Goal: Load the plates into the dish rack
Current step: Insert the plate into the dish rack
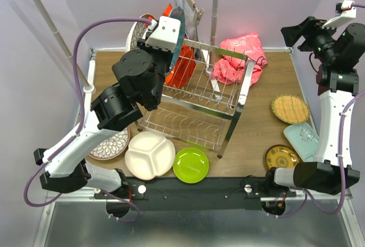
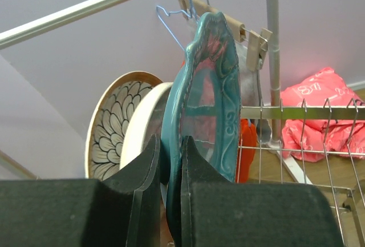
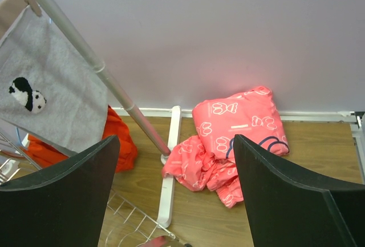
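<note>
My left gripper [image 1: 171, 41] is shut on the rim of a teal plate [image 1: 178, 25] and holds it upright above the back left corner of the steel dish rack [image 1: 201, 96]. In the left wrist view the teal plate [image 2: 208, 98] stands on edge between my fingers [image 2: 145, 161], with the rack's top wire [image 2: 302, 110] to its right. A white divided plate [image 1: 149, 154], a lime green plate [image 1: 191, 165] and a floral plate [image 1: 108, 144] lie at the front left. A woven yellow plate [image 1: 290, 108], a pale aqua plate [image 1: 302, 138] and a dark yellow plate [image 1: 281, 157] lie at the right. My right gripper [image 1: 293, 33] is open, empty and raised at the far right.
A floral plate [image 2: 111, 124] and a cream plate [image 2: 142, 127] stand behind the teal one. A pink cloth [image 1: 239, 59] and an orange cloth [image 1: 182, 67] lie behind the rack. The white clothes rail [image 3: 102, 70] carries a grey garment [image 3: 40, 98] and hangers.
</note>
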### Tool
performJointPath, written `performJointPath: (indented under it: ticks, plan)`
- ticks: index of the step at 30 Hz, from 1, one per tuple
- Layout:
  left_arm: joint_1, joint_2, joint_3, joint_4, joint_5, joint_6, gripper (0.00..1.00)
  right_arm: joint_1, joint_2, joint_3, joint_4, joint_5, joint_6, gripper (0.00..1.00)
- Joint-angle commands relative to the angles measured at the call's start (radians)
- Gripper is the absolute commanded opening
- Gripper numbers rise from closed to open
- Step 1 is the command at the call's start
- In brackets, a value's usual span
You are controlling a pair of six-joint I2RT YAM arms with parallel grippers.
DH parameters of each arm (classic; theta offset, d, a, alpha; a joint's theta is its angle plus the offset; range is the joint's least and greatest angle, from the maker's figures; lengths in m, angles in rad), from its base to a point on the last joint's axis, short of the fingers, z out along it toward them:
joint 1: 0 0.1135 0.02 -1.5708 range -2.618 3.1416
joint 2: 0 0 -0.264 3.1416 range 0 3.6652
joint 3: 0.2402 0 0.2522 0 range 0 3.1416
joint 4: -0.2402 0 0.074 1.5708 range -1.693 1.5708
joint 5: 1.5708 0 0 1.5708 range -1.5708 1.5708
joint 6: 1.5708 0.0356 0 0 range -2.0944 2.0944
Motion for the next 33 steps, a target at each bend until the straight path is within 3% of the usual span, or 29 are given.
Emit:
performJointPath:
  ticks: [1, 33]
  plan:
    - [0.011, -0.025, -0.007, 0.085, 0.055, -0.025, 0.0, -0.005, -0.02, -0.018, -0.002, 0.009, -0.003, 0.89]
    - [0.089, -0.082, -0.175, 0.087, 0.093, -0.103, 0.0, -0.005, -0.037, -0.044, -0.002, 0.009, 0.002, 0.89]
